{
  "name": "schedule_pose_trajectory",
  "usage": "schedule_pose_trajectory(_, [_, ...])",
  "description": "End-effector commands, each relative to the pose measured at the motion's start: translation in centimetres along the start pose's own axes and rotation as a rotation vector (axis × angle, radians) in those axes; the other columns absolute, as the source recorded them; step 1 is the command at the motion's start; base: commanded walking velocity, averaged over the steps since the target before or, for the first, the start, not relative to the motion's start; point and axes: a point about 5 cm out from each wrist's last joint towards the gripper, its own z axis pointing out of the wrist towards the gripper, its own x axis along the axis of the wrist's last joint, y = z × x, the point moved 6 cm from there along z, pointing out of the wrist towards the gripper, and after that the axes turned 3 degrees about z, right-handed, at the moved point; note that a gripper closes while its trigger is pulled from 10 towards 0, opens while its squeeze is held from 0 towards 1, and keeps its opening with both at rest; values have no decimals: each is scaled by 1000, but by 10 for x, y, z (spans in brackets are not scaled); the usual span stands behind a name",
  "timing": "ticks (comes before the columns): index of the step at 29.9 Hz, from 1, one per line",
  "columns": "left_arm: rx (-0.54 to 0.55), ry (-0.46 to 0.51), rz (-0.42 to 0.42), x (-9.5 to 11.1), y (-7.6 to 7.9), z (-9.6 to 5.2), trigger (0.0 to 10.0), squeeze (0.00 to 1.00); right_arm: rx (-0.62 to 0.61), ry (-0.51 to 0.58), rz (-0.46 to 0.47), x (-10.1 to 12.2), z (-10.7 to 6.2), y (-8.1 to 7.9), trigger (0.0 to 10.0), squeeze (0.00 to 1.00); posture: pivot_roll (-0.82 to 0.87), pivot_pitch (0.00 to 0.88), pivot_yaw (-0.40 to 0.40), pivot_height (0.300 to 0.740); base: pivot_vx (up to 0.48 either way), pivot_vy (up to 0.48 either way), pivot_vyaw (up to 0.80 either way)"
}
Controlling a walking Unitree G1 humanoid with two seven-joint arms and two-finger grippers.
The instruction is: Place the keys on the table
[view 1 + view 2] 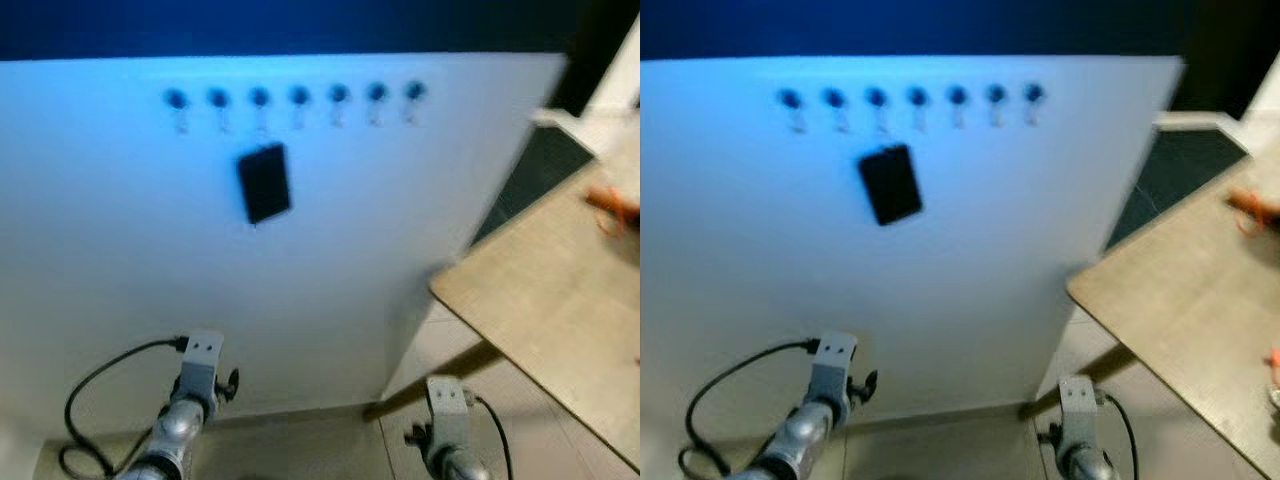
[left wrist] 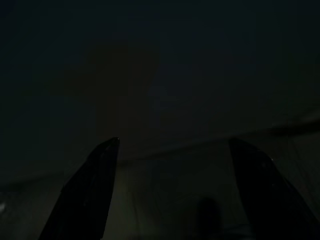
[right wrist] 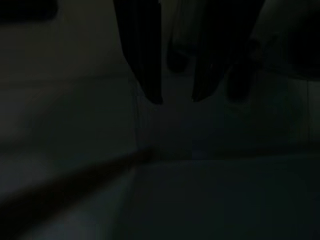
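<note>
A black key fob [image 1: 265, 183] hangs on a tall white board [image 1: 200, 300], just under a row of several blue-headed hooks [image 1: 298, 97]. The pale wooden table [image 1: 540, 290] stands to the right of the board, one corner pointing toward it. Both silver arms hang low in front of the board, the left arm [image 1: 195, 385] below the fob and the right arm [image 1: 445, 420] beside the table corner. In the dark left wrist view my left gripper [image 2: 173, 141] is open with nothing between its fingers. My right gripper [image 3: 177, 97] hangs over a dim floor.
An orange object [image 1: 612, 208] lies on the far right of the table. A black cable [image 1: 85, 400] loops from the left wrist. Tiled floor [image 1: 300, 440] runs along the foot of the board and under the table. The head views are blurred.
</note>
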Motion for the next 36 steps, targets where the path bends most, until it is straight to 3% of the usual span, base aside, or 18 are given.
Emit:
schedule_pose_trajectory(1, [-8,-14,8,-3,2,0,10000,0,-14,-24,1,-9,-3,6,10000,0,40,29,-15,740,0,0,800])
schedule_pose_trajectory(13, [-15,-9,13,-3,4,0,10000,0,-44,-25,6,-14,-5,12,10000,0,41,31,-13,740,0,0,800])
schedule_pose_trajectory(18, [-44,12,27,2,8,0,10000,0,-111,11,106,-10,-7,24,10000,0,40,33,-7,740,0,0,0])
schedule_pose_trajectory(23, [-72,23,40,4,13,1,10000,0,-116,10,106,-11,-7,26,10000,0,40,33,-7,740,0,0,0])
schedule_pose_trajectory(32, [-87,28,36,4,16,0,10000,0,-124,10,109,-12,-8,27,10000,0,37,25,-7,740,0,454,0])
schedule_pose_trajectory(36, [-90,39,45,6,16,0,10000,0,-125,12,111,-12,-8,27,10000,0,37,20,-5,740,0,0,0])
